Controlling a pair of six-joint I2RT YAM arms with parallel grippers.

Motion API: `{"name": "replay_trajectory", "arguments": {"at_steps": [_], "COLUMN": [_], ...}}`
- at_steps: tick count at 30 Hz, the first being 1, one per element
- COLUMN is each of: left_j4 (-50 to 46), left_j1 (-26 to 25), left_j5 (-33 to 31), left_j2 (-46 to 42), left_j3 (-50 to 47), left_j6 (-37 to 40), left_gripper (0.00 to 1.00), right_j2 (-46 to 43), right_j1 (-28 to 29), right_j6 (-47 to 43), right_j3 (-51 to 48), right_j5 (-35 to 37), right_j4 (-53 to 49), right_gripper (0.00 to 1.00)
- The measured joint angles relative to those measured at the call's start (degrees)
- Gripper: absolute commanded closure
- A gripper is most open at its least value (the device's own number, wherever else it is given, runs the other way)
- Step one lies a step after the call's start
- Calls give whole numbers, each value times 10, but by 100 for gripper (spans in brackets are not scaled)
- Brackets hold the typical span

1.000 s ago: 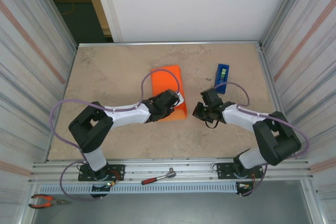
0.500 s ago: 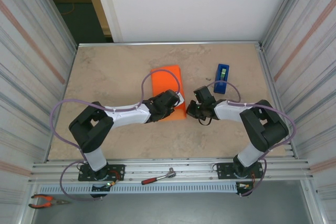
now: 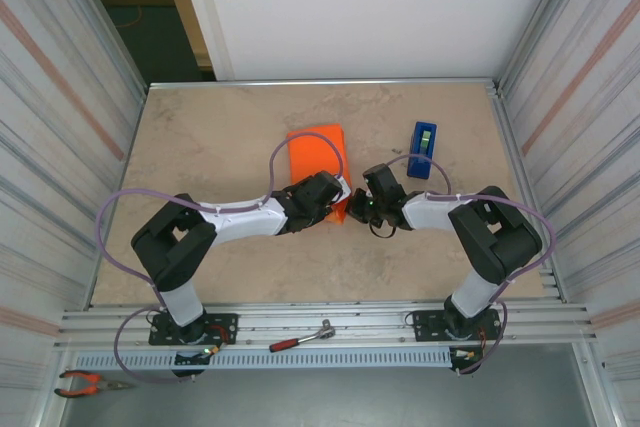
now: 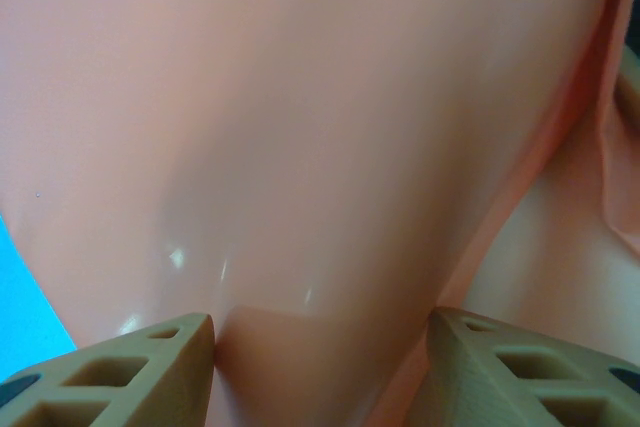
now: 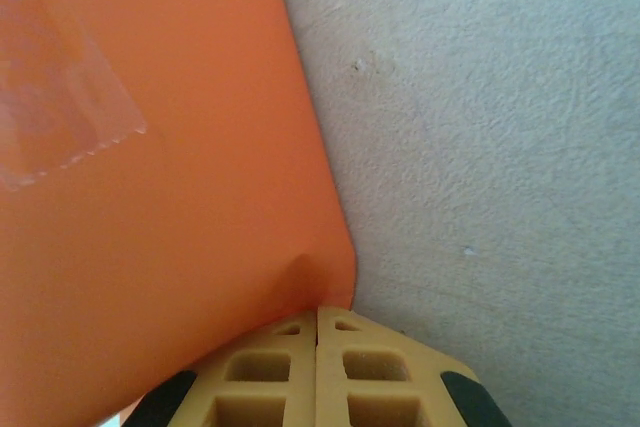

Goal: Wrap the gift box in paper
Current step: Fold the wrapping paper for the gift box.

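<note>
Nearest the bases, the left hand (image 4: 320, 372) is open. Its two tan foam fingers (image 4: 140, 367) are spread wide against the bright orange thin paper (image 4: 300, 147), which swells up glossy between them. Just to its right, the right hand (image 5: 318, 367) has its fingers pressed together, with the tips meeting the parcel's rounded near-right corner. I cannot tell whether a sliver of paper is nipped between them.

The orange parcel lies mid-way across the mottled beige tabletop (image 3: 200, 147), its long side running away from the arms. A strip of clear tape (image 5: 60, 127) sits on its top face. The gift box, I judge, is inside under that skin.

The paper looks light, slick and quick to crease or tear, and the box beneath gives the only stiffness. The best hold is probably a light pinch at a loose corner or flap edge, with the other hand pressing flat on top.

Farther back, a narrow blue tape dispenser (image 3: 422, 150) stands apart from the parcel.
</note>
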Motion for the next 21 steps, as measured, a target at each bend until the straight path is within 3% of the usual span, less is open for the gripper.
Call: {"name": "replay_trajectory", "arguments": {"at_steps": [21], "left_j4": [0], "left_j1": [-4], "left_j5": [-4], "left_j2": [1], "left_j3": [0], "left_j6": [0], "left_gripper": [43], "right_j2": [-17], "right_j1": [0], "right_j6": [15], "right_j3": [-16], "right_j5": [-4], "right_j4": [29], "right_gripper": [100]}}
